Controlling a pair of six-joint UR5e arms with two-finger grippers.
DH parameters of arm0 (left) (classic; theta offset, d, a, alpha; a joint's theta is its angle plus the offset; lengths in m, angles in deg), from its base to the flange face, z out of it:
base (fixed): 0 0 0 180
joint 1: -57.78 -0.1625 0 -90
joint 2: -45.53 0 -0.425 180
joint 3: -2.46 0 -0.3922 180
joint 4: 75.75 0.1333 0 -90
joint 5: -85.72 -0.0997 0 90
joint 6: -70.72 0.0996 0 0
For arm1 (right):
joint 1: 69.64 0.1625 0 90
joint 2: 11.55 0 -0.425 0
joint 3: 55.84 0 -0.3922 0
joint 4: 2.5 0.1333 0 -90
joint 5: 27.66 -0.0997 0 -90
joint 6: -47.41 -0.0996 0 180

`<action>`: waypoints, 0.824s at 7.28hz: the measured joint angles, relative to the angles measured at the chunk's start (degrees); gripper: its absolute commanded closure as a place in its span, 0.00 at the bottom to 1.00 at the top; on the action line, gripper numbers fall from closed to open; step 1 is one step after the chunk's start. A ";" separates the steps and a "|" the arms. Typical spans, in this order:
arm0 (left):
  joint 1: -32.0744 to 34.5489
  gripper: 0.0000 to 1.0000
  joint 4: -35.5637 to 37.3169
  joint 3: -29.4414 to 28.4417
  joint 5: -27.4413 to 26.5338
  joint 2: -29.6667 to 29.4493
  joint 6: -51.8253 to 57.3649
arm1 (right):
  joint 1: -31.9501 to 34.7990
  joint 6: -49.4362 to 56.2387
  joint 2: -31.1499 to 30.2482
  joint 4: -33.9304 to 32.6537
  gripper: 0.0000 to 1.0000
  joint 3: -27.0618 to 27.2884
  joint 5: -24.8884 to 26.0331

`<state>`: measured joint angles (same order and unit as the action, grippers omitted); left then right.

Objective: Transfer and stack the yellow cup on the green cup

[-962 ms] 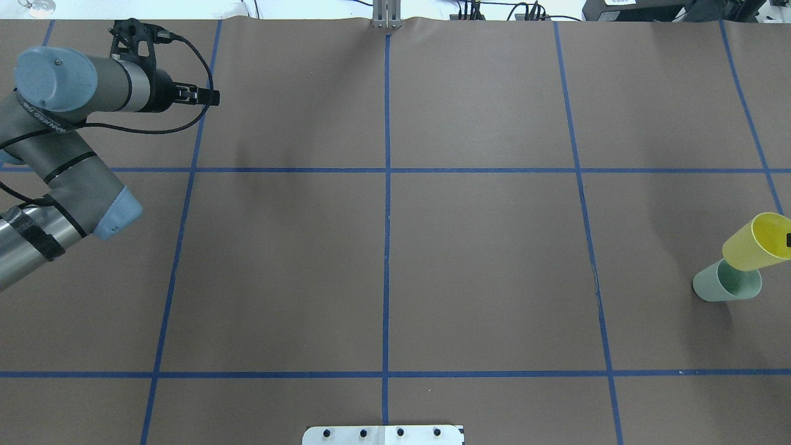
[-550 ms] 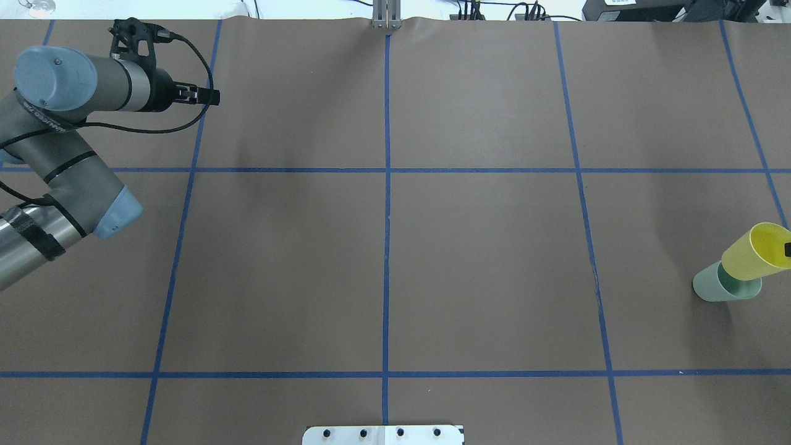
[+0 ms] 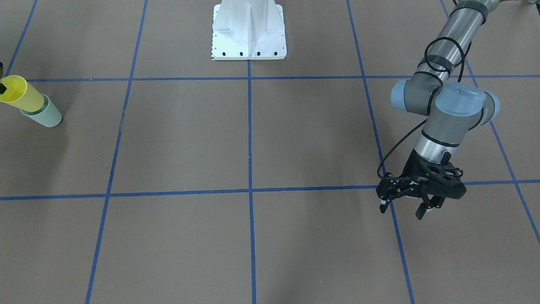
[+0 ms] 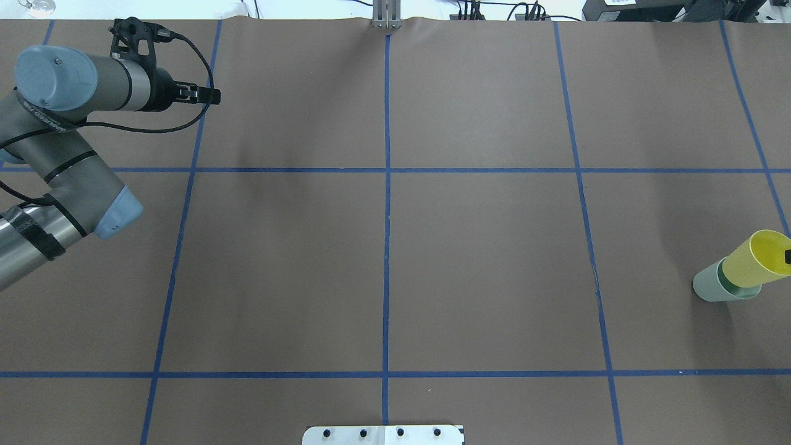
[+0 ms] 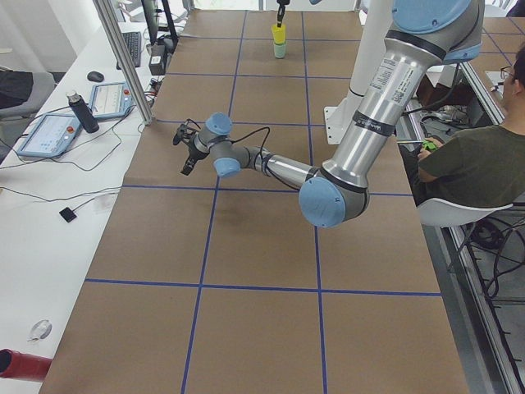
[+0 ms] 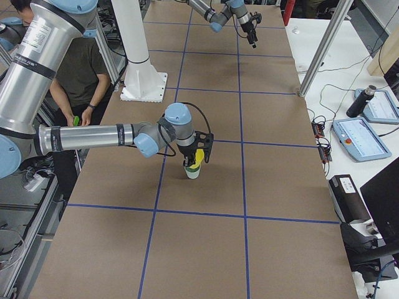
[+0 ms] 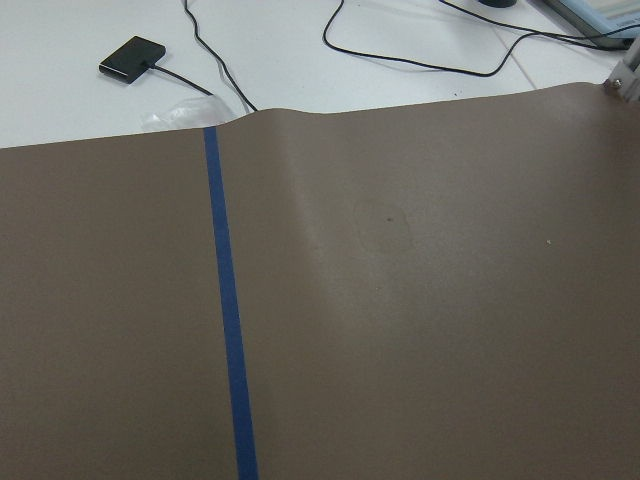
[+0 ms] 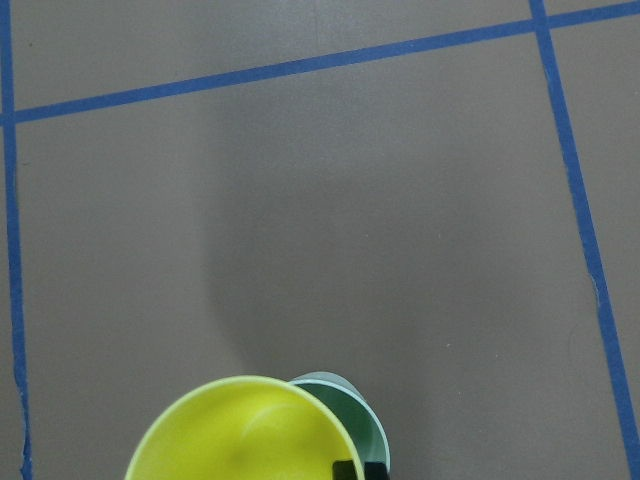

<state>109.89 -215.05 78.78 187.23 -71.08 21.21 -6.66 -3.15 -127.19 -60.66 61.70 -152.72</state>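
Right gripper (image 6: 197, 159) is clamped on the yellow cup (image 4: 755, 259); one finger (image 4: 788, 254) shows black inside the rim, so the grip looks like a pinch on the cup wall; the rest of the tool is cut off in the overhead and front views.
Yellow cup sits in this gripper's grasp, mouth up; the green cup (image 4: 712, 287) stands directly under the tool on the table (image 4: 482, 247), its base on the brown surface.
Yellow base is already inside the green mouth; right wrist view shows a crescent of green rim and dark inner wall beside the yellow cup, so I judge it part-way in, not fully seated; how deep it is, can't tell.

Left gripper (image 3: 400, 211) has its fingers spread and holds nothing; it hangs over bare table, both cups well apart from it at the opposite end; its wrist view shows brown paper, a blue tape line (image 7: 228, 330) and the white desk with cables beyond.

Progress, my read: pick and carry done, alignment done, insertion underway; left to do: lower until the cup seats, let go, lift the tool clear.
Risk: the green cup is light and could tip if nudged sideways.
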 measured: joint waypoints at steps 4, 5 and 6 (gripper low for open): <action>0.00 0.00 0.00 0.12 0.00 0.02 -0.06 | -0.48 -0.36 0.28 0.59 1.00 -0.94 0.08; 0.00 0.00 0.00 0.13 0.00 0.05 -0.06 | -0.56 -0.46 0.50 0.59 1.00 -1.11 0.08; 0.00 0.00 0.00 0.15 0.00 0.09 -0.06 | -0.70 -0.62 0.75 0.59 1.00 -1.31 0.08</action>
<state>109.89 -215.06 78.92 187.23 -70.99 21.15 -7.36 -3.77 -126.44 -60.06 60.38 -152.64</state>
